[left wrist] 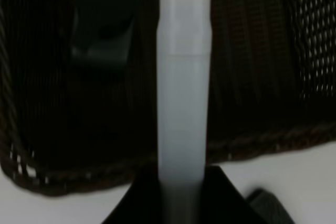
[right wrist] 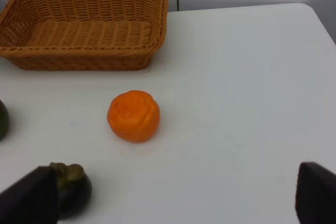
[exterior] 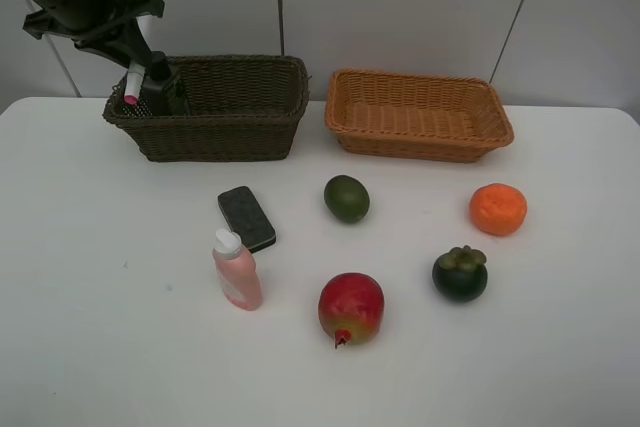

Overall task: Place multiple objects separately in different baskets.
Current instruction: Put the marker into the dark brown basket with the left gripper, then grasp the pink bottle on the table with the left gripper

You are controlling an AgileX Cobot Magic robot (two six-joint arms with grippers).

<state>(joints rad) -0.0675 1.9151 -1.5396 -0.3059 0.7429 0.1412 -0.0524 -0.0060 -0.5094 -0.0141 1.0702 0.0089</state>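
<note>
White red-tipped marker (exterior: 133, 82) is clamped tip-down in left gripper (exterior: 140, 59) over dark brown wicker basket's (exterior: 230, 132) left end, right gripper (right wrist: 173, 198) spread wide; released this close to its edge, it could be bounced out.

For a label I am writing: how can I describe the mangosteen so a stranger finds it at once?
Start at the light orange basket at the back right of the table. In front of it lies the orange; the mangosteen sits nearer the front edge, beside it. It alone is a near-black round fruit with a green leafy cap.
</note>
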